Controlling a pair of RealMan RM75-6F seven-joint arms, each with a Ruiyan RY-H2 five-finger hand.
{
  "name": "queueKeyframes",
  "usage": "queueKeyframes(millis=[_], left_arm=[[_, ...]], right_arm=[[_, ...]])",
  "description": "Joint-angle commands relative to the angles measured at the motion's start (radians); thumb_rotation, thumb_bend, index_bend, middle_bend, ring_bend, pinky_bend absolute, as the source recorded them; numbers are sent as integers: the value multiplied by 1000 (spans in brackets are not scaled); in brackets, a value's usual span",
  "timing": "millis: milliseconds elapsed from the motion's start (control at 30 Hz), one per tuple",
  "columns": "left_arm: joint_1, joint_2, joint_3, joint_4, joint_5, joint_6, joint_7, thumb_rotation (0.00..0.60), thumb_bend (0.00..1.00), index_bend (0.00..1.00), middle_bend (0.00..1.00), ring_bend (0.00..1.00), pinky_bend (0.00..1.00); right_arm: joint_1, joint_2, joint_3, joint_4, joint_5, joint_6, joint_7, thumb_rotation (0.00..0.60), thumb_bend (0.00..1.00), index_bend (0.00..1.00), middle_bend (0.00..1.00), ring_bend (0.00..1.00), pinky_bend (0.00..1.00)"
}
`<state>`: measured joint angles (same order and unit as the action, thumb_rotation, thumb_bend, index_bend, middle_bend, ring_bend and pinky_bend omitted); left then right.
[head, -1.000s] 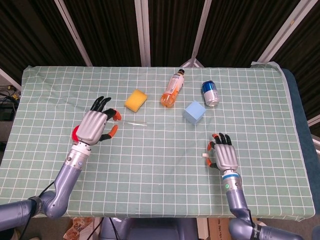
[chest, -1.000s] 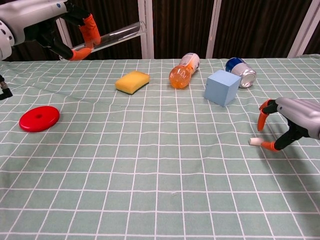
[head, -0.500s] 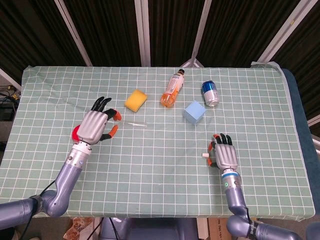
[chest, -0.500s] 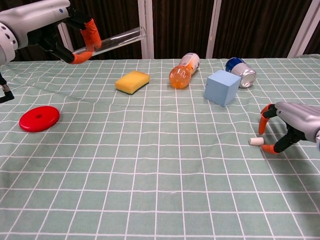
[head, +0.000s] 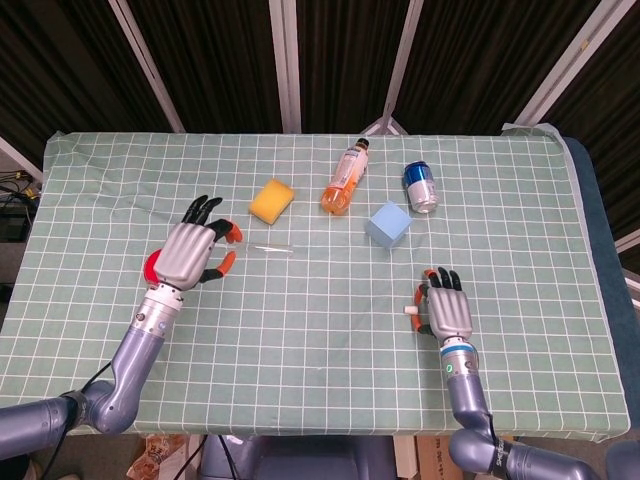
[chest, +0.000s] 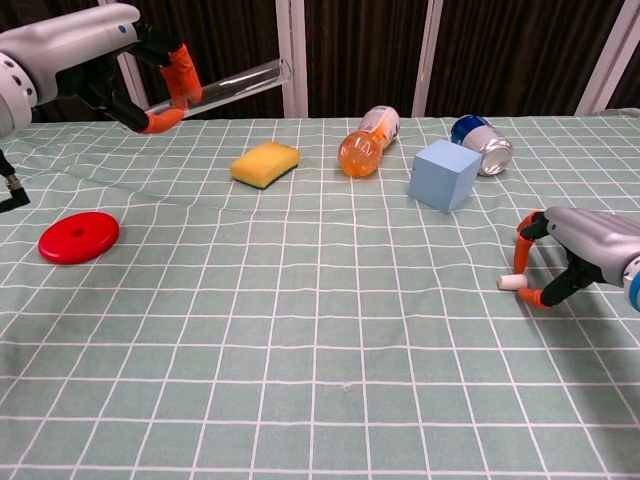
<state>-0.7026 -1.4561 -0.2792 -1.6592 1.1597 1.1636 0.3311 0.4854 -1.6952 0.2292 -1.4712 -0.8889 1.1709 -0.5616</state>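
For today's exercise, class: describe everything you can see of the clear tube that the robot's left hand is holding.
The clear tube is a slim, straight cylinder that looks like transparent glass or plastic, and nothing shows inside it. The left hand pinches it near one end between orange-tipped fingers, lifted clear of the green checked tablecloth. It lies close to level, its free end rising slightly toward the yellow sponge's side. In the head view it shows as a thin pale line beside the hand. Only the fingers touch it.
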Motion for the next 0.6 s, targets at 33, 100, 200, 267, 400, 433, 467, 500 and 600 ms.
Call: queueKeyframes(millis=[33, 100, 200, 267, 400, 433, 467, 500, 600], left_arm=[[-1, -1, 0, 4, -2, -2, -3, 600, 669, 497, 498, 94, 0], [-2, -1, 3, 8, -3, -4, -5, 600, 669, 497, 498, 94, 0], [-2, -3, 4, 12, -3, -4, -8, 600, 669, 497, 498, 94, 0], [-2, -3, 5, 14, -5, -4, -10, 600, 669, 497, 498, 94, 0], [-4, -7, 3, 18, -11, -5, -12, 600, 669, 497, 498, 94, 0], [-5, -10, 1, 20, -14, -5, -14, 600, 669, 497, 498, 94, 0], [-6, -13, 0, 21, -16, -4, -16, 600, 669, 497, 498, 94, 0], [-8, -20, -3, 26, -19, -4, -20, 600, 669, 497, 498, 94, 0], [-15, -55, -13, 51, -29, -6, -52, 600, 669, 497, 498, 94, 0]], right_arm=[[2, -2, -1, 5, 4, 0, -2, 600, 363, 531, 177, 0, 0], [3, -4, -2, 8, 8, 1, -3, 600, 371, 557, 183, 0, 0], [5, -6, -3, 10, 9, 4, -2, 600, 406, 597, 190, 0, 0], [5, -6, -3, 7, 7, 8, -2, 600, 416, 606, 192, 0, 0], [7, 3, -2, -13, -6, 18, 1, 600, 419, 613, 194, 0, 0], [7, 9, 0, -21, -11, 22, 1, 600, 419, 614, 194, 0, 0], [8, 13, 2, -27, -16, 26, 1, 600, 419, 614, 194, 0, 0], [9, 21, 4, -37, -21, 29, 2, 600, 419, 614, 194, 0, 0], [15, 51, 17, -69, -43, 40, 5, 600, 419, 613, 194, 0, 0]])
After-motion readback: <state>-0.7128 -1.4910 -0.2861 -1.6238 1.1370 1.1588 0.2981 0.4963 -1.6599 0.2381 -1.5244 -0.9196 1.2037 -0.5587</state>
